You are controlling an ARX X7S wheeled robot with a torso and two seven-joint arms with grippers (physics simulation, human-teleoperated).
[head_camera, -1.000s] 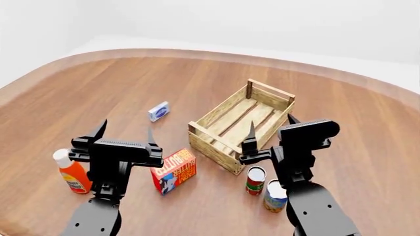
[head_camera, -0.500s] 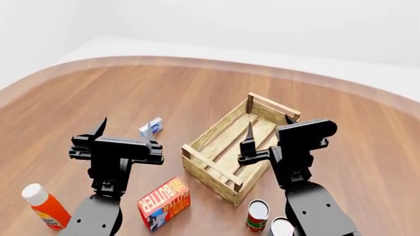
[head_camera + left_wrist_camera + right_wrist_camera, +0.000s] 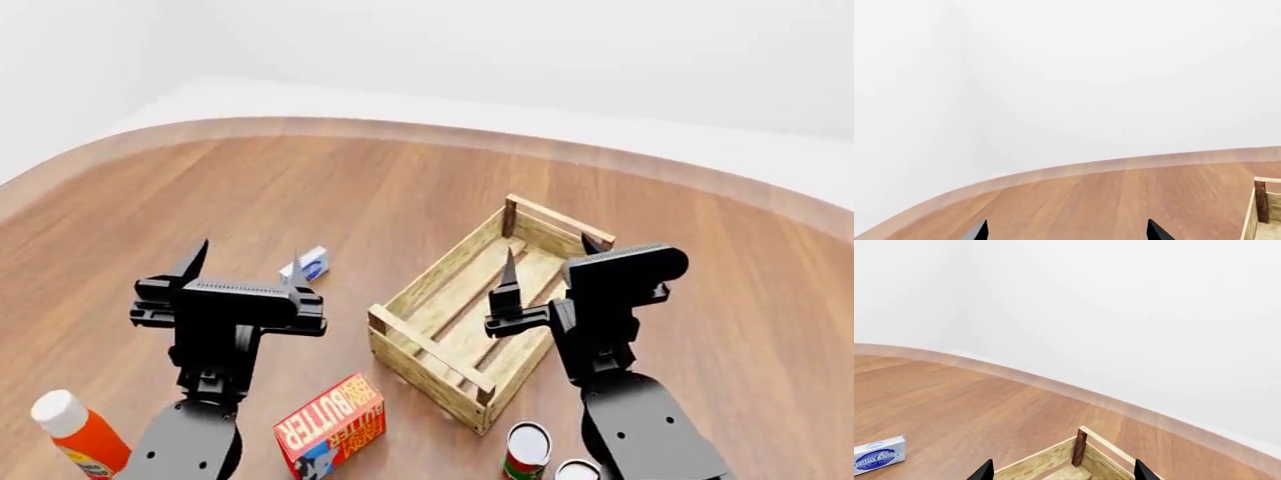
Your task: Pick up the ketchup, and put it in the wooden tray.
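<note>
View shifted since 0.5 s ago: ketchup, butter box and cans slid lower and toward the frame edge in head view, crate barely moved; both arms hold the same raised pose. Left pincer [image 3: 244, 268] spread wide, nothing between its black pointed tips, well above the counter [image 3: 334, 190]. Right pincer [image 3: 549, 262] also spread, empty, hanging over the near-right part of the wooden tray [image 3: 461, 310]. In the left wrist view only the two black tips show at the frame edge, with rounded counter rim, white wall and one corner post of the tray. Right wrist view: tips again, a tray corner post and the small blue-and-white carton [image 3: 878, 456] lying flat on the counter. Tray is pale slatted wood, rectangular, four corner posts, sitting diagonal to the robot, long axis running from near-left to far-right. Counter is smooth brown wood grain with a curved edge. Ketchup [image 3: 78, 441] stands at head view's lower left corner, left of and below the left arm, well apart from the tray: slim orange-red plastic, white cap up, long axis about upright with a slight lean, lower part cut off by the frame. Between it and the tray: left arm and red butter box [image 3: 331, 427]. Red-labelled can [image 3: 527, 450] and a second can [image 3: 577, 470] sit just near the tray's near corner.
</note>
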